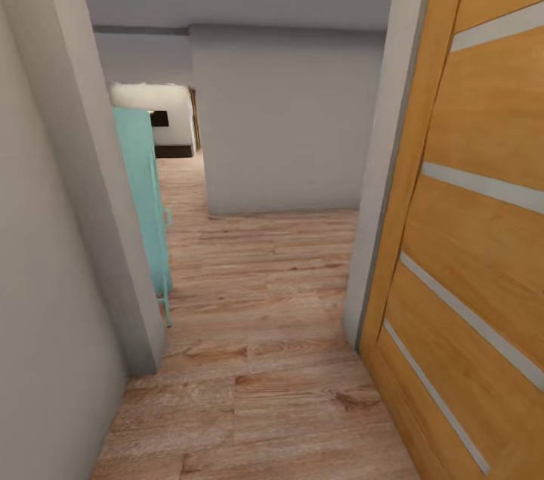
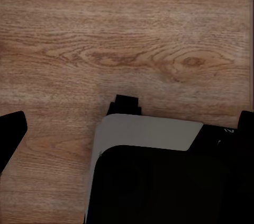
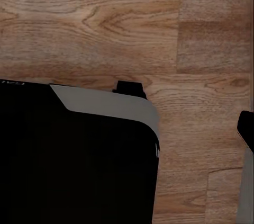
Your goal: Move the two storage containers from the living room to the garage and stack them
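Narrow hallway with light wood plank flooring point(image 1: 264, 298).

Head view: tall orange wooden door point(image 1: 468, 223) with pale stripes at right, turquoise metal cabinet point(image 1: 143, 200) at left, grey walls. Both wrist views: the robot's black-and-grey base point(image 2: 153, 171) over planks; whether either jaw is clenched cannot be told.

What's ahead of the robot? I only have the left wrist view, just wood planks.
Observer: Head view shows a narrow hallway, its wood floor running up to a grey wall.
Operator: Sides?
Observer: An open wooden door stands close on the right.
Operator: Left?
Observer: A teal cabinet sits just past the left wall corner, and the passage carries on beside it.
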